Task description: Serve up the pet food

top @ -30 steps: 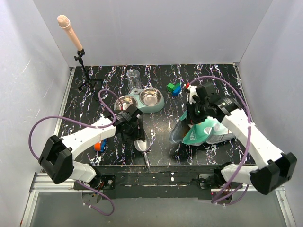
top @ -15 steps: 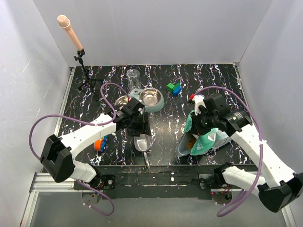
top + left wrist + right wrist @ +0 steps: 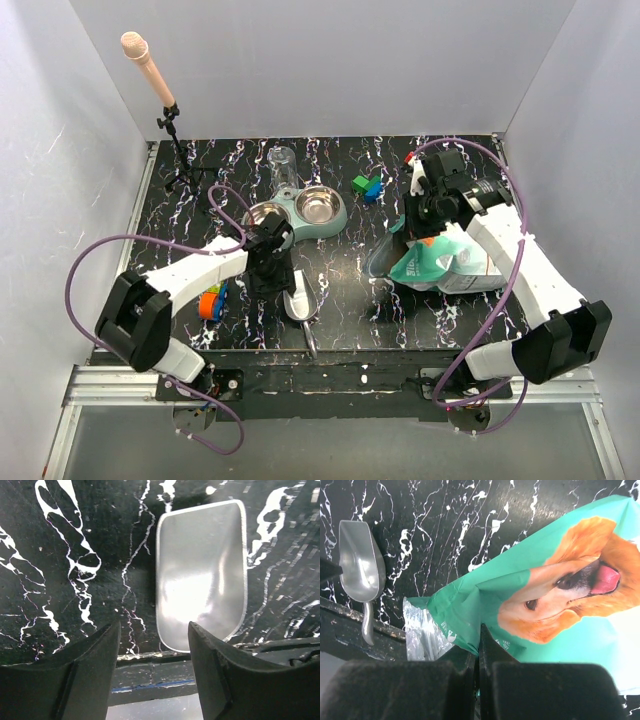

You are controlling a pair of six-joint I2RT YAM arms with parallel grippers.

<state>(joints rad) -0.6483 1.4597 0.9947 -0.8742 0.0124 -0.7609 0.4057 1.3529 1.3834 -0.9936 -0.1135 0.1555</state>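
Two arms are working over the black marbled bench (image 3: 350,290). The left gripper (image 3: 272,270) is hanging low near the front edge, and its jaws are standing apart with nothing between them. In the left wrist view, the left gripper (image 3: 152,627) is pointing at the bench, and the metal scoop (image 3: 200,575) is lying just beyond the gap, more to the side of one finger. From above, the scoop (image 3: 299,305) is resting flat just beside this gripper, with its handle reaching toward the near edge.

On the other side, the right gripper (image 3: 424,228) is closing tightly on the upper edge of the teal-and-white bag (image 3: 450,268). In the right wrist view, the two fingers of the right gripper (image 3: 478,642) are pressing together, and the folded edge of the bag (image 3: 530,590), with the golden dog printed on it, is running down between them. The bag is leaning on the bench with its mouth turned toward the middle.

Loose pet food is not showing clearly in any view. An orange spot near the mouth of the bag is too small to tell.

Behind the left arm, a teal double bowl (image 3: 297,210) is sitting with a clear bottle (image 3: 282,165) beside it. Green and blue blocks (image 3: 367,186) are lying further back.
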